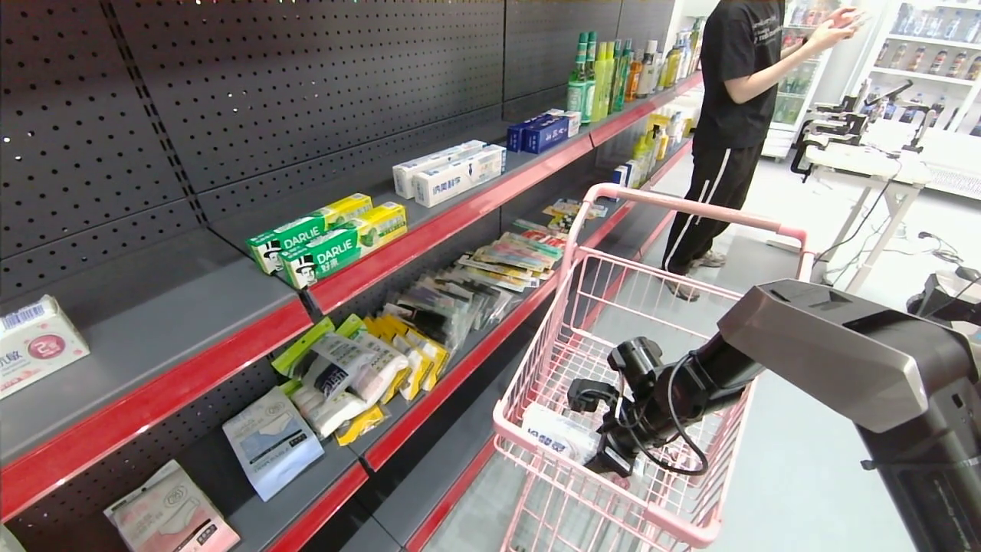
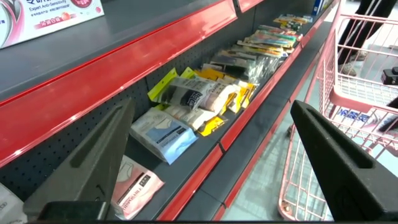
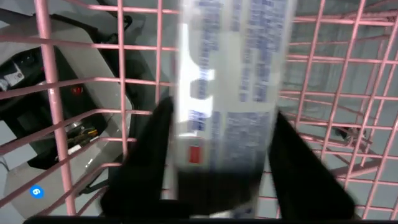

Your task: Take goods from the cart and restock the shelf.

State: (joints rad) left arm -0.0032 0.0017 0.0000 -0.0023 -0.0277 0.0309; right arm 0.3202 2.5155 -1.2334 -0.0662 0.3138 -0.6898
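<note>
1. I read the cart (image 1: 690, 207) as pink-coated metal wire, smooth and slightly glossy.
2. The shelf (image 1: 153, 322) looks like matt grey painted metal; its red edge strip (image 1: 153, 402) is glossier.
3. The pack (image 3: 233, 81) in my right gripper (image 3: 224, 118) has a shiny white plastic wrap.
4. My left gripper (image 2: 211, 112) has matt, dark, faintly grainy plastic fingers (image 2: 93, 168).
5. The toothpaste boxes (image 1: 326, 238) look like glossy card.

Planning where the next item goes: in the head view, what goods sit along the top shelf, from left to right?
White and pink box → green and yellow toothpaste boxes → white boxes → blue boxes → green bottles.
</note>
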